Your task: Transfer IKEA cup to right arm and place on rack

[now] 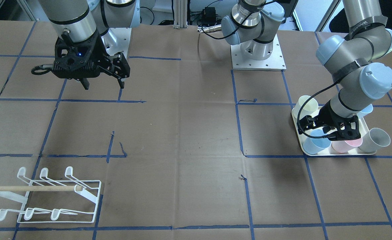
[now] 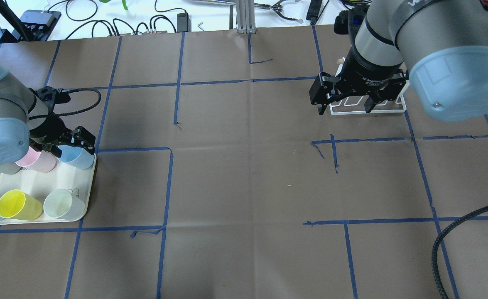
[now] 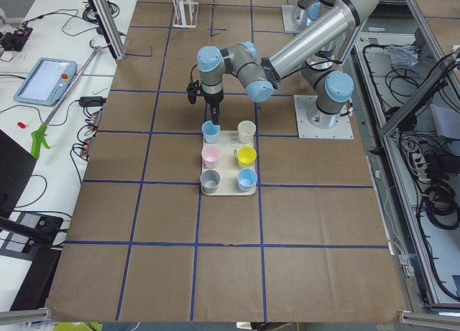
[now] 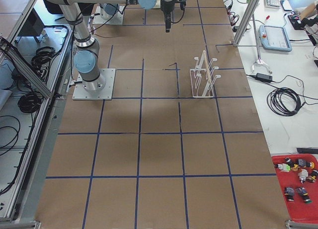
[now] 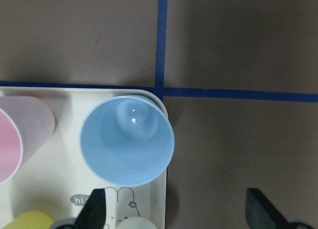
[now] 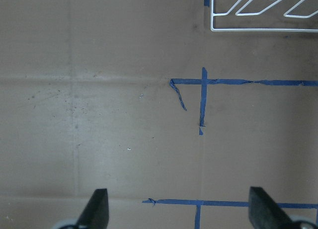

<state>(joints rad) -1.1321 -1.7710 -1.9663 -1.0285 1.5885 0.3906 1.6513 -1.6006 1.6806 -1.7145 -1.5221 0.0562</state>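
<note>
Left wrist-mounted view shows my left gripper [image 5: 178, 209] spread wide, seemingly off-centre from the blue cup [image 5: 126, 141]; descending so, one finger could strike its rim and topple it.

The paper-covered counter [image 2: 248, 187] is carrying blue tape lines [image 5: 161, 35] in a grid. A cream tray [image 2: 52, 180] is sitting at its left end; a teach pendant [image 3: 44, 80] is lying beyond the far edge.
</note>
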